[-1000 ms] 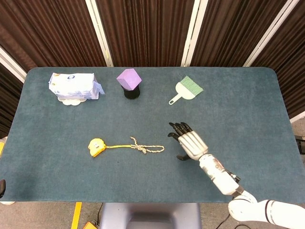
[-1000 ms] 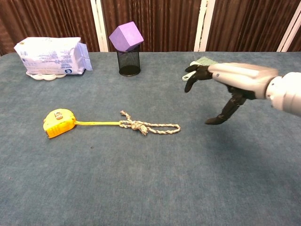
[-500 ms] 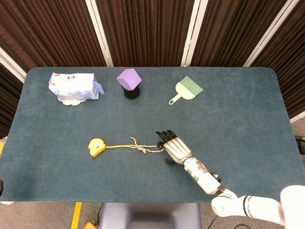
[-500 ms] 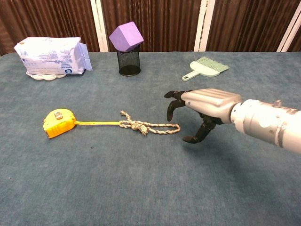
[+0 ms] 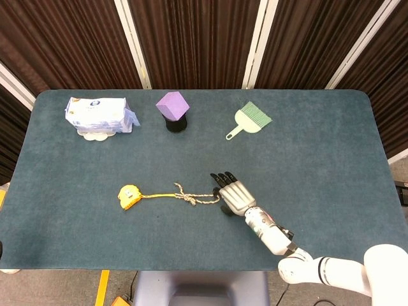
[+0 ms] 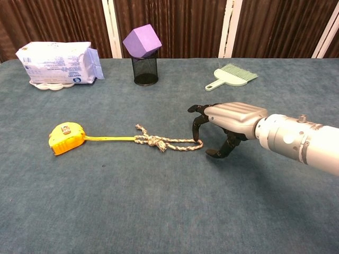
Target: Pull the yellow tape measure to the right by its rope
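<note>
The yellow tape measure (image 5: 129, 196) (image 6: 65, 137) lies on the blue-green table, left of centre. Its yellow tape runs right into a knotted rope (image 5: 196, 198) (image 6: 168, 142) that ends in a loop. My right hand (image 5: 233, 195) (image 6: 226, 122) hovers at the loop's right end, palm down, fingers spread and curled downward. Its fingertips (image 6: 198, 124) stand just above the loop's end and the thumb is beside it; nothing is held. The left hand does not show in either view.
A white wipes packet (image 5: 97, 115) (image 6: 55, 63) lies at the back left. A purple cube sits on a black mesh cup (image 5: 173, 112) (image 6: 144, 50) at the back centre. A small green brush (image 5: 248, 118) (image 6: 231, 74) lies at the back right.
My right hand has swept left and down from the right side of the table to the rope loop's end. In the last half second it sank a little lower. Tape measure and rope have not moved.
</note>
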Controlling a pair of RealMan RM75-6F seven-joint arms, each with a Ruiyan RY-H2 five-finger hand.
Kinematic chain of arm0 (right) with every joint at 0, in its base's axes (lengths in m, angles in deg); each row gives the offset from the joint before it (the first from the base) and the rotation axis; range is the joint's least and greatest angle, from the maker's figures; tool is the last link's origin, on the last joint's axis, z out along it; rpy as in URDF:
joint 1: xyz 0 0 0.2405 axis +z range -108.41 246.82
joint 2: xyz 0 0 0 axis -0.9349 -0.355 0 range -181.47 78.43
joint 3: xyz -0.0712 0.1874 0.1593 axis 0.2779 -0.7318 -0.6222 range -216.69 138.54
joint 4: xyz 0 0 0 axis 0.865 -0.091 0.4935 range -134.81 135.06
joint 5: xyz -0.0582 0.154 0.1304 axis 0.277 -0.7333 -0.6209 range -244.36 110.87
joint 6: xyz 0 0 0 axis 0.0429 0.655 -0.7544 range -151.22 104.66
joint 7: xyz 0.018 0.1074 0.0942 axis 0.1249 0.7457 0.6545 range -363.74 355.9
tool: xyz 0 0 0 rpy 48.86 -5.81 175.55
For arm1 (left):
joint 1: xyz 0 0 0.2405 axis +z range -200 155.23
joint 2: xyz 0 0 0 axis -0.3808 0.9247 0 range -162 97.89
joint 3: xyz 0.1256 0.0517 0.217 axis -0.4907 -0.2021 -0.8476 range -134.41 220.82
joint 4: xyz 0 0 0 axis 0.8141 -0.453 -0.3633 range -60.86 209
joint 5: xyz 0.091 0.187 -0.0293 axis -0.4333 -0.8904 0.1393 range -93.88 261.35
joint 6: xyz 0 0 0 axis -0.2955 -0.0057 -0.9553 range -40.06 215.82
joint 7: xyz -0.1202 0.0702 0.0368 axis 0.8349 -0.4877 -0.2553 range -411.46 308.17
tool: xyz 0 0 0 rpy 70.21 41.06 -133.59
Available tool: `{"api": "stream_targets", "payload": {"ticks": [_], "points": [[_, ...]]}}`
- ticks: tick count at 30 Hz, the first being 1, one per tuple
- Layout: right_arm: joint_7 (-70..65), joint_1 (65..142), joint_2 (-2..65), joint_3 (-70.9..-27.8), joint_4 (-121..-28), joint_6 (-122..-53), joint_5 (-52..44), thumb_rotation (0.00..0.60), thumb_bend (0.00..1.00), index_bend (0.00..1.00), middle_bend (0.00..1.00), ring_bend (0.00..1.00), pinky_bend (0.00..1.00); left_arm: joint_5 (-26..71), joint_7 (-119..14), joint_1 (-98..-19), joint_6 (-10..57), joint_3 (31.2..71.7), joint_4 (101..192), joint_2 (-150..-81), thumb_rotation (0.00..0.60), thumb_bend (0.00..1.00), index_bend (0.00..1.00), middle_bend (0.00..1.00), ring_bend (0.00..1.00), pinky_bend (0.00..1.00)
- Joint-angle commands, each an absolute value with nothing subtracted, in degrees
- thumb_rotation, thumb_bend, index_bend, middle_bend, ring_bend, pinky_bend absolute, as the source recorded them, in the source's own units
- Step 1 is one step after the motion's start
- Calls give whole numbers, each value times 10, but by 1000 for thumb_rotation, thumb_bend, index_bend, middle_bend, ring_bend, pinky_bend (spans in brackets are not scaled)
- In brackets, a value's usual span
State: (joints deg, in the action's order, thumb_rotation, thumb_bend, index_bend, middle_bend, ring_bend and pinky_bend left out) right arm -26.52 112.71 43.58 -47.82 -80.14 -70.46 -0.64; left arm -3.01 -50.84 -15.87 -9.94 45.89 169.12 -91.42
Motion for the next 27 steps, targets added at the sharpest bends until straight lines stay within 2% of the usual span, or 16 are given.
{"api": "stream_targets", "payload": {"ticks": [1, 27], "points": [[-260, 1130, 438, -480, -798, -704, -7, 600, 485, 499, 70, 55, 0, -30, -509, -159, -99, 459, 1691, -914, 600, 464, 40, 0, 0, 136], [-236, 1155, 459, -474, -758, -694, -7, 600, 493, 563, 70, 63, 0, -23, -502, -157, -98, 462, 1690, -912, 600, 465, 40, 0, 0, 137]]}}
